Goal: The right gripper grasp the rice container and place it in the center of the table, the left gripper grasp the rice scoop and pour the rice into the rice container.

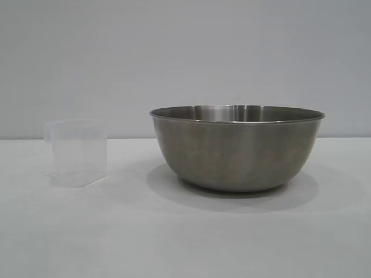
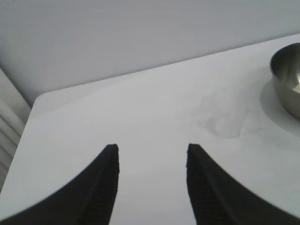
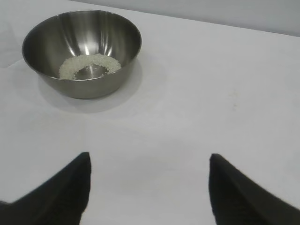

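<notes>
The rice container, a big steel bowl, stands on the white table a little right of the middle. Rice lies in a ring on its bottom. The rice scoop, a translucent plastic cup, stands upright to the bowl's left and looks empty. It shows only as a faint outline in the left wrist view. My left gripper is open over bare cloth, back from the scoop, with the bowl's edge off to one side. My right gripper is open, well back from the bowl. Neither arm shows in the exterior view.
A plain grey wall stands behind the table. The table's rounded corner and edge lie ahead of the left gripper. Bare white cloth spreads beside the bowl.
</notes>
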Controlling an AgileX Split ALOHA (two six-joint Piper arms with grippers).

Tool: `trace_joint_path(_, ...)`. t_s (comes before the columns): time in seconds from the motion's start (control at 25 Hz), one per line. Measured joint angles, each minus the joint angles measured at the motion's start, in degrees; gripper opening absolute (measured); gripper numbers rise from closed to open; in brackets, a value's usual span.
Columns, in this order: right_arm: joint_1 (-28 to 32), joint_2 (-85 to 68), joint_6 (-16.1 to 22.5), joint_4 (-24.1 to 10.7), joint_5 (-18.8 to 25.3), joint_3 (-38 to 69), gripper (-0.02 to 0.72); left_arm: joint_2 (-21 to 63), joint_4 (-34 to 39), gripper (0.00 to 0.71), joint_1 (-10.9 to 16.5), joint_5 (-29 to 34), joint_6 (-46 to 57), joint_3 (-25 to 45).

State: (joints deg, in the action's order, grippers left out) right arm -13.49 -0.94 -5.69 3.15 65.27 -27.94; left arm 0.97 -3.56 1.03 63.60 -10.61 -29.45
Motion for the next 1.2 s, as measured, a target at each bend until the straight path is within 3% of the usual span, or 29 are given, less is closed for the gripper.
trace_joint_path(1.2, 0.0, 0.0, 0.0, 0.0, 0.1, 0.0, 0.494, 0.1, 1.7, 0.23, 0.0, 0.7, 1.2, 1.4)
